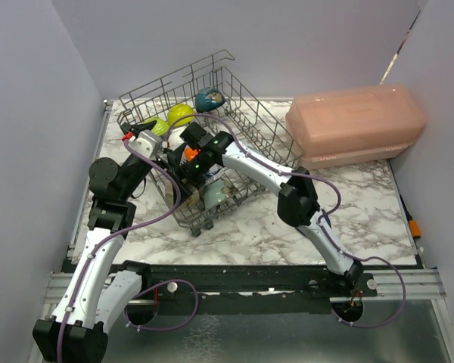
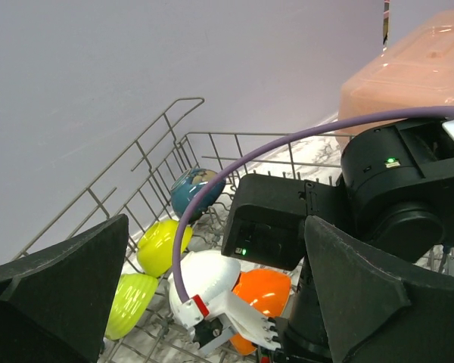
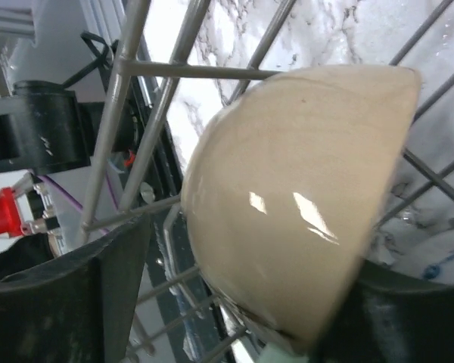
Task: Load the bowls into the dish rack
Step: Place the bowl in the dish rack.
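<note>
Inside the dish rack, the right tool is opening at the beige bowl's glossy wall. It is probably light, rigid and slippery, best pinched at the rim. The left tool gapes empty near the rack.

At my two o'clock a large pink translucent plastic lidded box sits on the white grey-veined marble desk, close against the pale lilac back wall.
</note>
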You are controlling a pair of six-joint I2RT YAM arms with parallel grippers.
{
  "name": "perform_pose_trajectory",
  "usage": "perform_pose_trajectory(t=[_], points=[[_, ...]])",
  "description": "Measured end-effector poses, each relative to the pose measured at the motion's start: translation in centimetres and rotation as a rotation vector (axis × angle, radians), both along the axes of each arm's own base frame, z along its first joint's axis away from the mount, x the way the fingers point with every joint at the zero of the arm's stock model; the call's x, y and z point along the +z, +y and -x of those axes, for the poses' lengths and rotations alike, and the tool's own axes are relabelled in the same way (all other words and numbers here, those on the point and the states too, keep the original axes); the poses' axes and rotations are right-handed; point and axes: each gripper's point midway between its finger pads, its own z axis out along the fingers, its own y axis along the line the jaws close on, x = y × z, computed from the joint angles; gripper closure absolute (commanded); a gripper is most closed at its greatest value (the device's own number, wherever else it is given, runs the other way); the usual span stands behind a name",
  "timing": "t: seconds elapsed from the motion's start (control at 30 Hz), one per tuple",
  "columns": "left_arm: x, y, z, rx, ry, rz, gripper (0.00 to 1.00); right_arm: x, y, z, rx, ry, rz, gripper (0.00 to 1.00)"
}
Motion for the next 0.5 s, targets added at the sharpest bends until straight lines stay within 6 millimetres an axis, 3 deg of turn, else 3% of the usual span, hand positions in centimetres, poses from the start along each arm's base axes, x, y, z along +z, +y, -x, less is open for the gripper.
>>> perform_pose_trajectory(t=[0.1, 0.3, 0.43, 0.5], points=[[0.0, 0.0, 0.0, -0.003, -0.001, -0.001, 0.01, 0.4, 0.4, 0.8, 0.003, -0.014, -0.009, 0.09], [0.0, -0.2, 0.1, -0.013, -0.002, -0.005, 0.01, 0.9, 0.2, -0.2, -0.057, -0.091, 0.009, 0.08], [0.0, -0.3, 0.2, -0.018, -0.003, -0.006, 0.01, 0.9, -0.1, -0.9, -0.104, -0.127, 0.029, 0.28], [0.0, -0.3, 0.2, -0.021, -0.003, -0.007, 0.01, 0.8, -0.4, -1.3, -0.122, -0.143, 0.039, 0.33]])
